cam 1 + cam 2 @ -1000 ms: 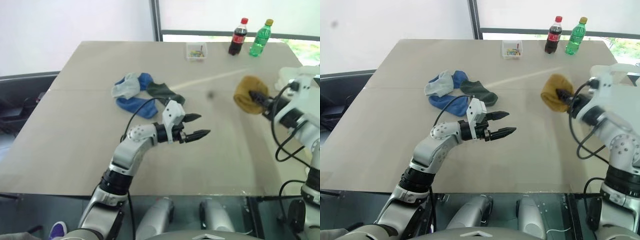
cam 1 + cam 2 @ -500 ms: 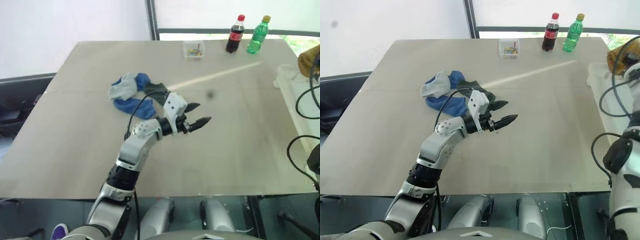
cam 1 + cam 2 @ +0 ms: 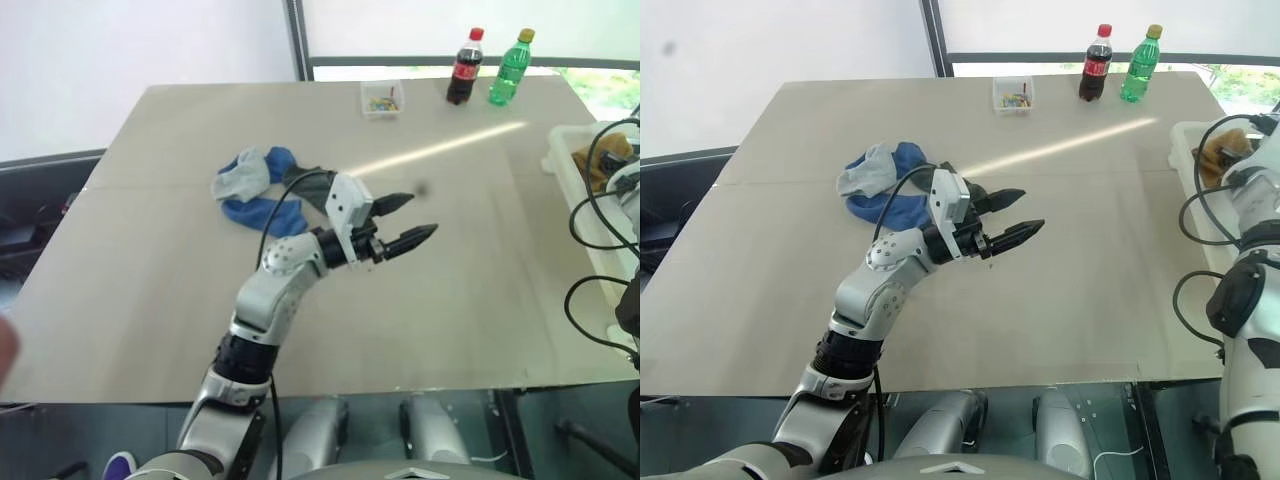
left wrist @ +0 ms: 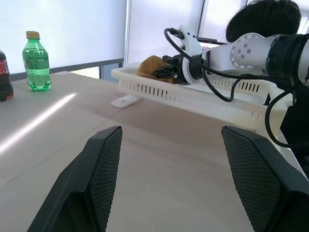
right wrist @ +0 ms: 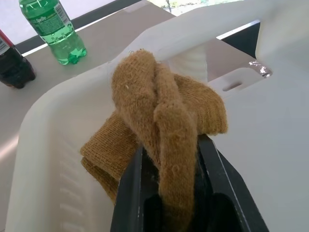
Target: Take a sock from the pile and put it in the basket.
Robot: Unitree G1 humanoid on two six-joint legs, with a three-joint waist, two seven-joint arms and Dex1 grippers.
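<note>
Landmark: the basket (image 3: 565,170), cream-white, stood hard against the tabletop's (image 3: 150,300) right-hand edge.

- The right end effector (image 5: 169,159) is held inside the basket's rim, fingers clamped tight on a mustard yellow sock (image 5: 164,121). The sock is seen bunched over the fingertips and hanging above the basket floor; whether it touches the floor cannot be told.
- The pile (image 3: 262,188) is noted well to the left of the basket, past mid-tabletop: light grey, blue and dark green socks, heaped loosely and touching one another.
- The left end effector (image 3: 405,222) is held above the tabletop between the pile and the basket, just beside the pile, fingers spread wide with nothing between them, pointed toward the basket.
- A broad stretch of bare tabletop is left between that end effector and the basket's slotted wall (image 4: 193,94). Open room is also seen along the near edge.
- At the far edge, left of the basket's far corner: a green bottle (image 3: 508,68), a dark cola bottle (image 3: 462,68) beside it with a clear gap between, and a small clear box (image 3: 382,99) further left.
</note>
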